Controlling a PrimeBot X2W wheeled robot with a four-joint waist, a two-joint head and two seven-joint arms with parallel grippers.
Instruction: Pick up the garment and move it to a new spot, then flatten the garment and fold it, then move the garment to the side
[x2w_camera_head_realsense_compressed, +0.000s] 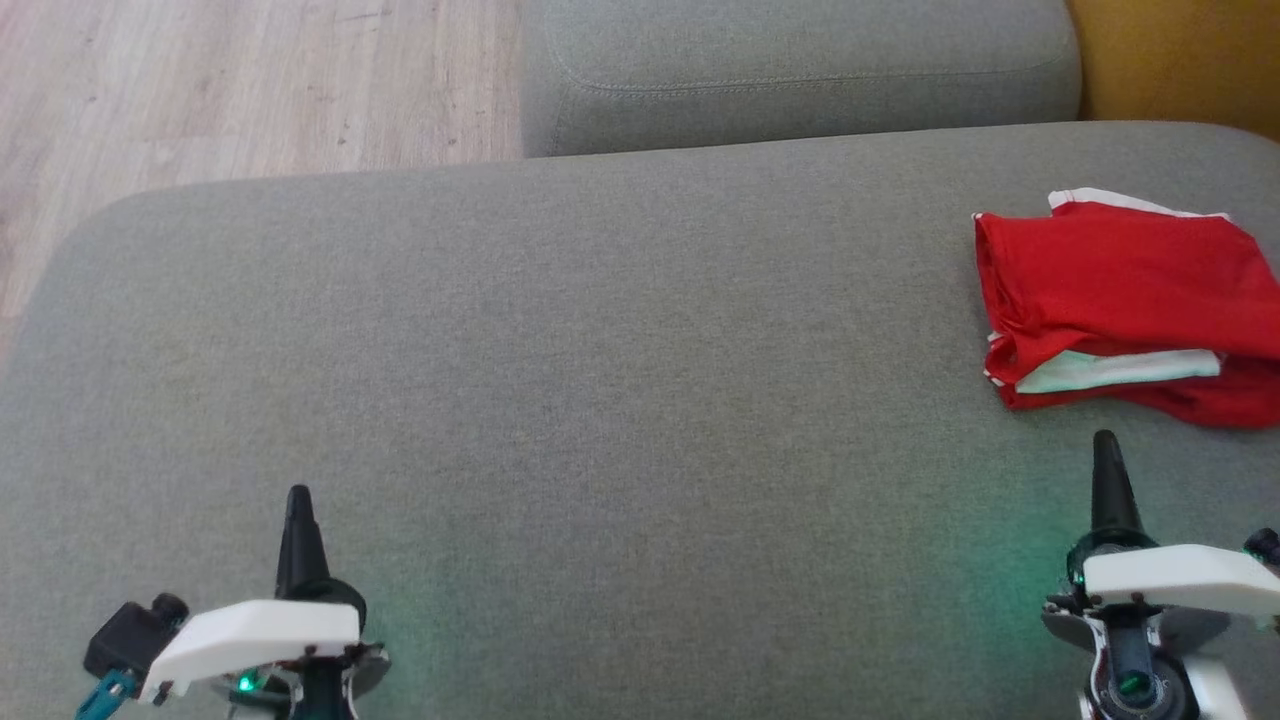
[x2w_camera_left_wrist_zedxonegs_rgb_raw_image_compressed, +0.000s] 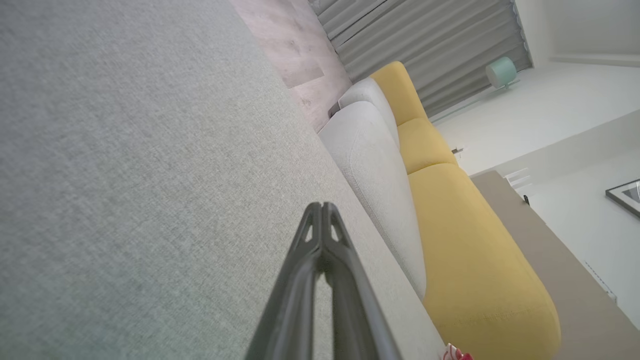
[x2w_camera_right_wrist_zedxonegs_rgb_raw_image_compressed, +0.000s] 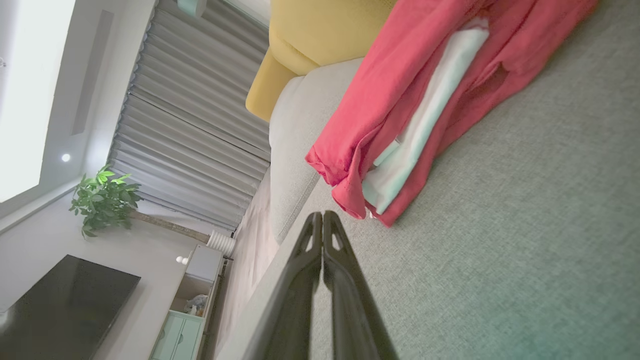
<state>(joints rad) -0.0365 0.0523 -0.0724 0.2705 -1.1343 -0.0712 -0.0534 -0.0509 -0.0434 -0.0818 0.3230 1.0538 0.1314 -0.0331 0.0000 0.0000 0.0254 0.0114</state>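
Red garment (x2w_camera_head_realsense_compressed: 1120, 300) lies folded at the right edge of the sofa cushion (x2w_camera_head_realsense_compressed: 600, 400), left gripper (x2w_camera_head_realsense_compressed: 298, 500) and right gripper (x2w_camera_head_realsense_compressed: 1104, 445) both closed and empty; I judge only backing away remains.

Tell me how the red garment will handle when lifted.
The garment is probably floppy: it lies in soft, rumpled folds on the seat, so it would likely droop and unfold. It looks thin, so likely light. On the woven seat fabric it would probably bunch rather than slide if pushed.
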